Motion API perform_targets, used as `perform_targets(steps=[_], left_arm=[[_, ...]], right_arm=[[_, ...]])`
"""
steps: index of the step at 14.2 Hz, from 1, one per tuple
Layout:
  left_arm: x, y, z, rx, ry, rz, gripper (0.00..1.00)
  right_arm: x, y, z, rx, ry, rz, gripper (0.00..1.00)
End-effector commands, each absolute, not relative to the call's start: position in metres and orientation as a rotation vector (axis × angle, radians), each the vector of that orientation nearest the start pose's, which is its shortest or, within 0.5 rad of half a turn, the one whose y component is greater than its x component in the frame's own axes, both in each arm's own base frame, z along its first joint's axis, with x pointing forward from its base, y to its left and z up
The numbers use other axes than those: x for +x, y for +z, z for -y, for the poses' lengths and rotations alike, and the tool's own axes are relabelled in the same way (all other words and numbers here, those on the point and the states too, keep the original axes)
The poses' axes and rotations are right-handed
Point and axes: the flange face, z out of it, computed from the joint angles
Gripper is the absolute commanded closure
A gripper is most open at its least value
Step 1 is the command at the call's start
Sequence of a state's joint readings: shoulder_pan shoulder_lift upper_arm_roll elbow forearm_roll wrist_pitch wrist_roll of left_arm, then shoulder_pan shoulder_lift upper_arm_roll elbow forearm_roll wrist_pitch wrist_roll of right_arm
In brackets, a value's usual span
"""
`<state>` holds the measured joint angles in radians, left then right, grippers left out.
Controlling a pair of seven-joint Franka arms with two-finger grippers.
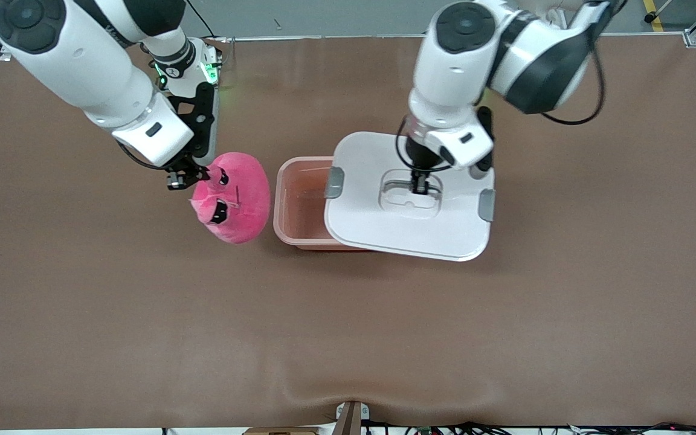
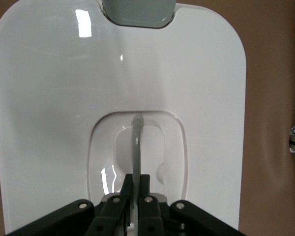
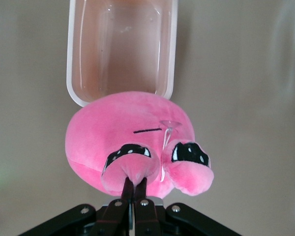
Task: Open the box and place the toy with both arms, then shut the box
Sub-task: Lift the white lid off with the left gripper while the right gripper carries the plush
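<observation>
Your right hand (image 1: 194, 176) is pinched on a small nub of the toy (image 1: 236, 196), which hangs just beside the box (image 1: 299, 205) at the end toward the right arm's side of the worktop (image 1: 348, 314); the open cavity therefore lies straight ahead of this hand, with the box's long axis in line with the approach as the right wrist view shows. Your left hand (image 1: 422, 184) is pressed together on the clear handle (image 2: 136, 129) of the white lid (image 1: 408, 235), holding it raised and shifted toward the left arm's end, so only part of the cavity is uncovered. The toy is hot pink, rounded and soft, with dark eye marks, and looks narrower than the pale pink tub.
</observation>
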<state>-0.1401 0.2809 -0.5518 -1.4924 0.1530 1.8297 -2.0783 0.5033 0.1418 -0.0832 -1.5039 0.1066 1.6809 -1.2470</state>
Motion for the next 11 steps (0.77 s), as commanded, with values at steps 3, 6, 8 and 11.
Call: perform_targets(steps=[3,6,8,11], left_arm=[[0.549,0.563,0.298,-2.598,0.079,1.910,1.00],[0.560,0.562,0.261,-2.673,0.155,1.777,1.00],[0.565,0.563,0.238,-2.720,0.207,1.698,1.00],[0.571,0.565,0.206,-2.807,0.248,1.537,1.00]], right_arm=[[0.537,0.583,-0.300,2.039,0.175,-2.471,1.00],[0.523,0.578,-0.336,1.965,0.201,-2.532,1.00],[0.515,0.576,-0.357,1.918,0.230,-2.558,1.00],[0.501,0.566,-0.388,1.841,0.238,-2.602,1.00]])
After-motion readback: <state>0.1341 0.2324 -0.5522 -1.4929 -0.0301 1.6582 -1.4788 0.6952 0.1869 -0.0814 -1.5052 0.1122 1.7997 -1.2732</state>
